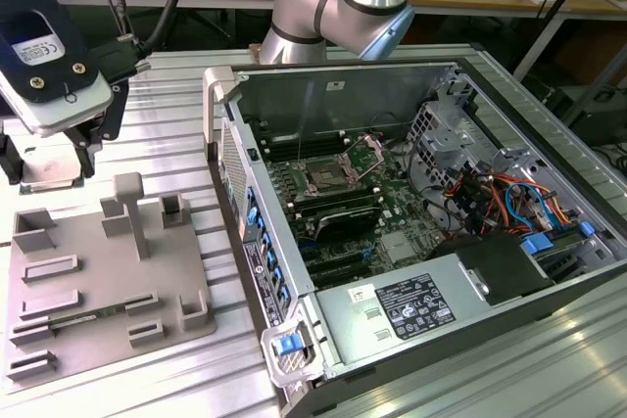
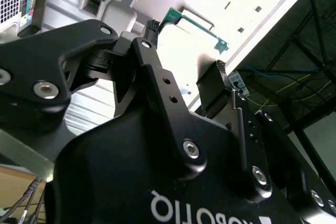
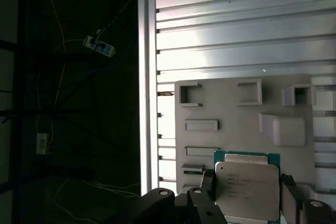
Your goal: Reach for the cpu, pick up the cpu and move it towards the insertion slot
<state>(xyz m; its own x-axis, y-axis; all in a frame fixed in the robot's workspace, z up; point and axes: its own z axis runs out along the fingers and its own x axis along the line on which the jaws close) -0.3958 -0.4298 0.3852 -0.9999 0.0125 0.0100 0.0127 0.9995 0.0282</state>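
**Silver cpu clamped in the gripper**

Steel computer case lay open at three o'clock in the exterior view, the insertion slot on its board. A grey fixture plate sat at eight o'clock. At ten o'clock the gripper was closed on the cpu, well apart from the slot.

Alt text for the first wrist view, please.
The gripper holds the cpu, silvery top with a green edge, between its two black fingers. Beyond it a grey holder tray with moulded recesses lies on a ribbed metal table; past the table's edge all is dark.
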